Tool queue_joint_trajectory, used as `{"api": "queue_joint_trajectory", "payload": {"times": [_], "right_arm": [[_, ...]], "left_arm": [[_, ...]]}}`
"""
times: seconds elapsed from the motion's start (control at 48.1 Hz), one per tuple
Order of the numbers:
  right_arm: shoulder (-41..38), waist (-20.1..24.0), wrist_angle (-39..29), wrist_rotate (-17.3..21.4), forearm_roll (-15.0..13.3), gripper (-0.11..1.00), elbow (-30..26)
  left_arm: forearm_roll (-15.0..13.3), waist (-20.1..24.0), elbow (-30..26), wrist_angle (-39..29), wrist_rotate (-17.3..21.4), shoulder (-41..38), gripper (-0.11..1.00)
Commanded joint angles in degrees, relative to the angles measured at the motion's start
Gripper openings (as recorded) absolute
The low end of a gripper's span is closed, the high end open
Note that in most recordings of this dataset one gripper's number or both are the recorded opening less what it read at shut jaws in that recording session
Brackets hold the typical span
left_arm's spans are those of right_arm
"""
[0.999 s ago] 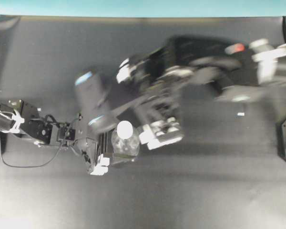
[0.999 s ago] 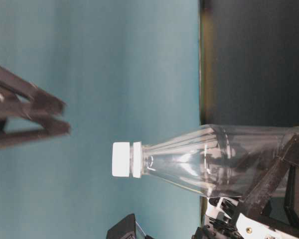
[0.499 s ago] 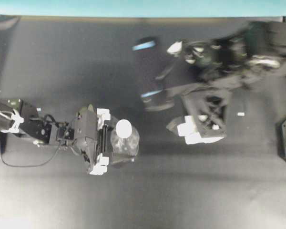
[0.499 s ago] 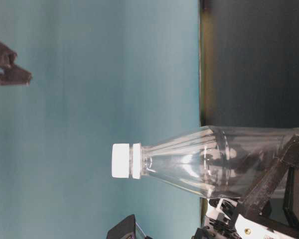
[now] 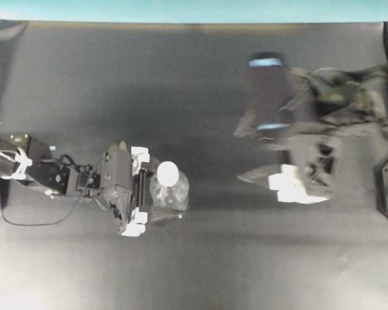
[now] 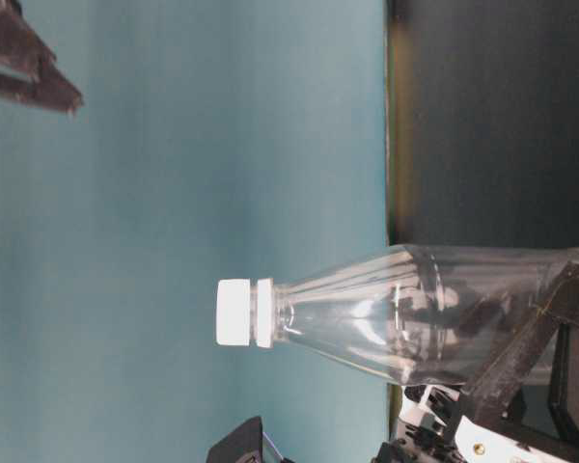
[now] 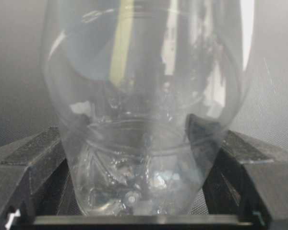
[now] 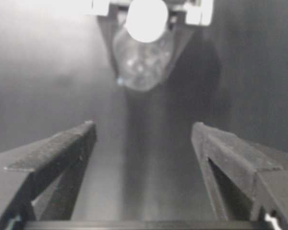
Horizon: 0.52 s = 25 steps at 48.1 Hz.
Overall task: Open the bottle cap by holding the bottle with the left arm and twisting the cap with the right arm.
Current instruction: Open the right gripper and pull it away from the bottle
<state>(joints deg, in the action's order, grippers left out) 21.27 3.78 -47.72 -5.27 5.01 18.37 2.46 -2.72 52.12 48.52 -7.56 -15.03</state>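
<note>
Change: the right arm [image 5: 323, 123] has been drawn back from over the bottle [image 5: 170, 194] toward the right edge of the bench [image 5: 200, 258]; it is blurred in the overhead view. Nothing else is seen to have shifted.
Meaning: the cap [image 5: 168, 173] is still on the neck; whether it was loosened cannot be told. If not, a fresh approach from above is judged necessary.
Left hand [image 5: 137, 191]: clamped on the bottle's lower body, one pad on each side, unchanged from a second ago.
Right hand [image 8: 144, 143]: fingers spread apart, nothing between them; the bottle is seen well ahead of them in the right wrist view.
Bottle: held upright on the bench, left of centre, well apart from the right arm.
Bottle material: clear thin plastic, round body with a ribbed shoulder tapering to a narrow neck; apparently empty, with reflections across its wall.
Cap: white, round, opaque, narrower than the body, with a white collar ring just under it.
Bench: dark, matte, finely textured.
Finger pads [image 7: 36, 143]: black, flat, with a grainy surface.
</note>
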Motion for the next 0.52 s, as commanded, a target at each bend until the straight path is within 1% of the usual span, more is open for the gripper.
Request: {"api": "queue_joint_trajectory", "payload": {"times": [0.0,0.083,0.354,0.499], "right_arm": [[4.0,0.4,3.5,0.8,0.1,0.77,2.8],[7.3,0.5,7.2,1.3,0.1,0.77,5.8],[17.8,1.0,24.4,2.9,0.1,0.77,20.0],[19.5,1.7,28.8,4.1,0.1,0.77,24.4]], "left_arm": [[0.1,-0.1,-0.2,0.1,-0.2,0.6,0.81],[0.1,-0.1,-0.1,0.1,-0.2,0.6,0.81],[0.1,-0.3,-0.4,0.1,-0.2,0.6,0.81],[0.1,-0.3,-0.3,0.1,-0.2,0.6,0.81]]}}
